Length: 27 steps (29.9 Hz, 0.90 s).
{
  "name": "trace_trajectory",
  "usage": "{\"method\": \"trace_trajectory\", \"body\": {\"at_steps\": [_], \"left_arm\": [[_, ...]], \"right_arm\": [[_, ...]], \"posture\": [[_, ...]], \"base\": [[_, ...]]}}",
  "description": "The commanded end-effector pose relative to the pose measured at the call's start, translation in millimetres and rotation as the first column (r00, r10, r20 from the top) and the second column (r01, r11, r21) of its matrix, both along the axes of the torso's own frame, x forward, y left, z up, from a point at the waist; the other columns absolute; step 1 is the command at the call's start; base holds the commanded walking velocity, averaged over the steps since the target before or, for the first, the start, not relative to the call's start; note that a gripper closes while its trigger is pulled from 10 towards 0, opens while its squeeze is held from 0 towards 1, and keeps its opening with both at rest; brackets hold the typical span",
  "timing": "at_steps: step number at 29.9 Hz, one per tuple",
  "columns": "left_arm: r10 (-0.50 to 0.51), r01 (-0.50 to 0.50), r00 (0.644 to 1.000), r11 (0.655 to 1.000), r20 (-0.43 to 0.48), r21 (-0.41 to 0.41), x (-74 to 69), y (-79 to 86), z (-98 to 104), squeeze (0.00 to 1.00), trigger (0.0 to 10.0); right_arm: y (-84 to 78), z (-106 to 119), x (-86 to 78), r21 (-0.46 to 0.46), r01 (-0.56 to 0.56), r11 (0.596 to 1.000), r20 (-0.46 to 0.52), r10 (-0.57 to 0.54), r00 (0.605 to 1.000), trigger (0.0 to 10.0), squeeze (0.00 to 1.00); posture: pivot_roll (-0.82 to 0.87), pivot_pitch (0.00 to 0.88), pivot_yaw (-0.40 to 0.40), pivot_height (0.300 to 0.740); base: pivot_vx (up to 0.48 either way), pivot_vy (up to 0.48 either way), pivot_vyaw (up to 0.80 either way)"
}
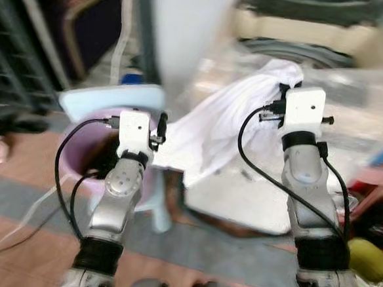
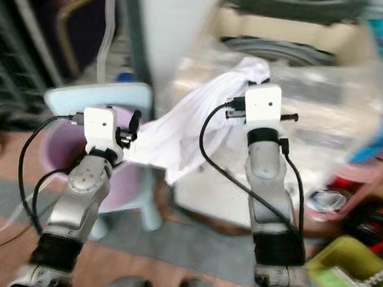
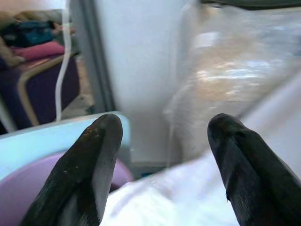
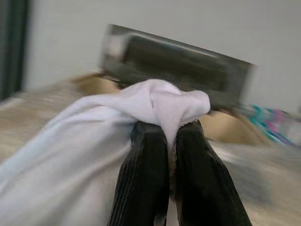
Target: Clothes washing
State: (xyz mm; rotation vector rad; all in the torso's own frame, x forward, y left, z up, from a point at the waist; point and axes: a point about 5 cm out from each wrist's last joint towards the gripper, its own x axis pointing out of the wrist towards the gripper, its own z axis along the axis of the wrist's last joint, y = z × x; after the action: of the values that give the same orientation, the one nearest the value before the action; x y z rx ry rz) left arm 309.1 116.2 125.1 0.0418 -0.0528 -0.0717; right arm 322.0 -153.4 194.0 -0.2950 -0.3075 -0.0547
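Up high, right gripper (image 4: 171, 136) pinches white garment's (image 1: 212, 128) bunched top.

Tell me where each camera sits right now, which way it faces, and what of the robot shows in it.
Left and right eye views: on the head, looking forward and down; both silver arms show, and the white garment hangs from the right gripper beside the purple basin.
Left wrist view: along the left gripper, fingers apart over the garment.
Right wrist view: along the right gripper's fingers, pinching the garment.
Shared by all views: the white garment.
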Motion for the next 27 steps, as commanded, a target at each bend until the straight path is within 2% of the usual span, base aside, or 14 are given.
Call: {"method": "trace_trajectory", "body": {"at_steps": [1, 6, 14, 16, 17, 18, 20, 27], "left_arm": [[0.006, -0.006, 1.000, 1.000, 0.014, 0.001, 1.7, 0.9, 4.1, 0.00, 10.0], [0.026, -0.026, 1.000, 0.999, 0.015, -0.021, 1.5, 3.4, 3.5, 0.00, 10.0], [0.098, -0.098, 0.995, 0.995, -0.020, -0.034, -3.9, 20.4, -4.1, 0.00, 10.0], [0.113, -0.113, 0.993, 0.993, -0.017, -0.023, -4.9, 23.8, -3.8, 0.00, 10.0], [0.117, -0.117, 0.993, 0.993, -0.012, -0.019, -5.4, 25.2, -2.4, 0.00, 10.0], [0.117, -0.117, 0.993, 0.993, -0.012, -0.019, -5.4, 25.2, -2.4, 0.00, 10.0], [0.122, -0.122, 0.992, 0.992, 0.000, -0.002, -7.1, 28.5, 1.6, 0.00, 10.0], [0.131, -0.131, 0.991, 0.991, 0.002, 0.005, -13.3, 33.8, 2.9, 0.00, 10.0]], "right_arm": [[-2.0, 9.0, -0.2, 0.013, 0.011, 1.000, 0.034, -0.011, 0.999, 10.0, 0.00], [-0.2, 6.9, -0.3, 0.029, -0.015, 0.999, 0.030, 0.014, 0.999, 10.0, 0.00], [9.2, -0.9, -4.1, 0.031, -0.118, 0.993, -0.013, 0.119, 0.993, 10.0, 0.00], [21.8, -3.0, -6.6, 0.081, -0.241, 0.967, -0.026, 0.244, 0.969, 10.0, 0.00], [31.2, -2.1, -8.4, 0.057, -0.300, 0.952, -0.027, 0.302, 0.953, 10.0, 0.00], [31.2, -2.1, -8.4, 0.057, -0.300, 0.952, -0.027, 0.302, 0.953, 10.0, 0.00], [46.0, 1.8, -12.7, 0.009, -0.391, 0.920, -0.015, 0.391, 0.920, 10.0, 0.00], [49.3, 6.9, -14.4, 0.000, -0.432, 0.902, -0.007, 0.432, 0.902, 10.0, 0.00]], "posture": [[-0.09, 0.000, 0.071, 0.740], [-0.10, 0.000, 0.071, 0.740], [-0.09, 0.000, 0.068, 0.740], [-0.09, 0.000, 0.068, 0.740], [-0.08, 0.000, 0.071, 0.740], [-0.08, 0.000, 0.071, 0.740], [-0.08, 0.000, 0.076, 0.740], [-0.07, 0.000, 0.077, 0.740]], "base": [[0.000, 0.000, -0.77], [0.000, 0.000, -0.78], [0.000, 0.000, 0.00], [0.000, 0.000, 0.00], [0.000, 0.000, 0.00], [0.000, 0.000, 0.00], [0.300, 0.307, 0.51], [0.369, 0.303, 0.61]]}}
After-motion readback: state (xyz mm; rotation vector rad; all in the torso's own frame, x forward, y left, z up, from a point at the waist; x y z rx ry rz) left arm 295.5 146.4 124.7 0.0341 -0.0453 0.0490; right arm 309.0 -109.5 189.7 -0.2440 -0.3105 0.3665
